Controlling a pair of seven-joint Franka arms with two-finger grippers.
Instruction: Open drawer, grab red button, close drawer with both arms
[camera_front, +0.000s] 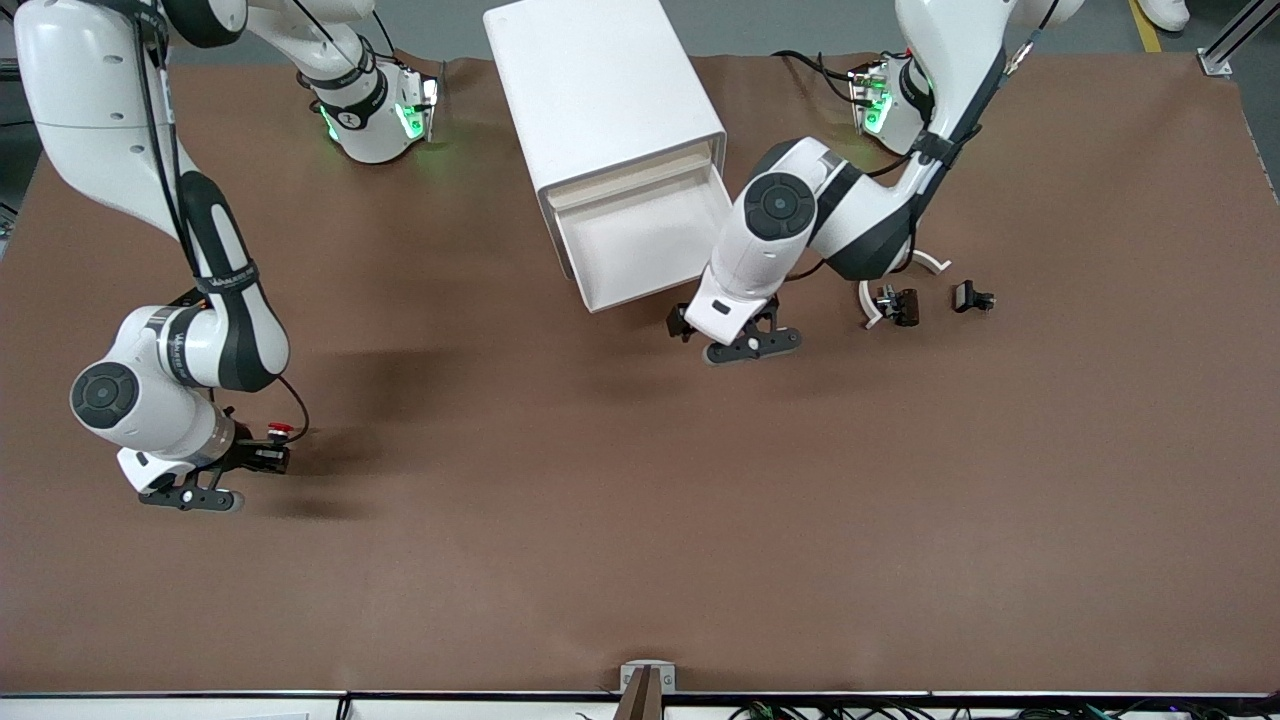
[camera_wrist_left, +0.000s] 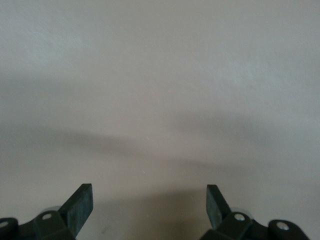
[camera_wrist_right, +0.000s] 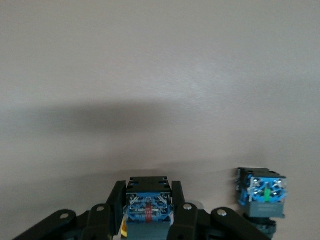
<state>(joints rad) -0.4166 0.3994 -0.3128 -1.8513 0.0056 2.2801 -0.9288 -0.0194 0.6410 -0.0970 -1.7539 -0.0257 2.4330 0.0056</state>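
The white cabinet (camera_front: 600, 90) has its drawer (camera_front: 640, 245) pulled out, and the tray looks bare. My right gripper (camera_front: 266, 457) (camera_wrist_right: 148, 186) is at the right arm's end of the table, shut on the button (camera_front: 279, 431) (camera_wrist_right: 148, 206). The button's blue base faces the wrist camera between the pads, and its red cap shows in the front view. A second button (camera_wrist_right: 262, 196) with a blue base is beside it. My left gripper (camera_front: 745, 343) (camera_wrist_left: 150, 197) is open and empty, raised over the table by the drawer's front corner.
Two small black parts (camera_front: 898, 305) (camera_front: 972, 297) and a white curved piece (camera_front: 868, 303) (camera_front: 935, 262) lie on the brown table (camera_front: 640, 520) toward the left arm's end. A clamp (camera_front: 647, 680) sits at the table's front edge.
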